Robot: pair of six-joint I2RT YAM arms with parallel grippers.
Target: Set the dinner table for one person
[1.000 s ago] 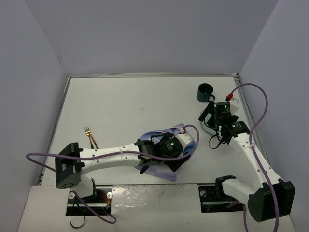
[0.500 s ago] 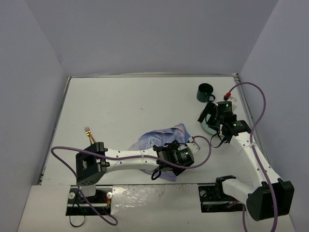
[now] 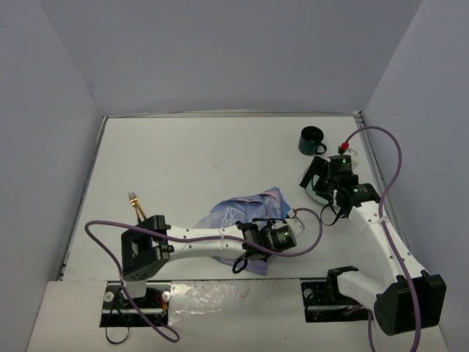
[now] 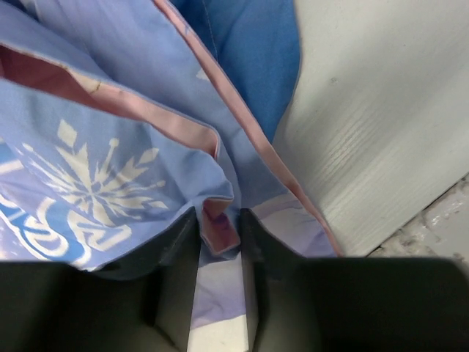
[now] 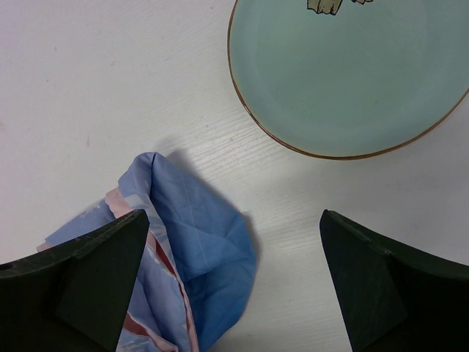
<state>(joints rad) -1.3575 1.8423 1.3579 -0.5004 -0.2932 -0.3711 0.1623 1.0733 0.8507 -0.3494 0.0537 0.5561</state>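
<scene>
Two fingers of the left gripper (image 4: 218,227) pinch a pink-edged fold of the blue snowflake cloth (image 4: 95,147) lying on the dinner table (image 4: 381,132), while farther out the right gripper (image 5: 231,282) hangs spread wide, a pale green plate (image 5: 352,73) just past its fingertips and a dark mug (image 3: 311,139) beyond.
</scene>
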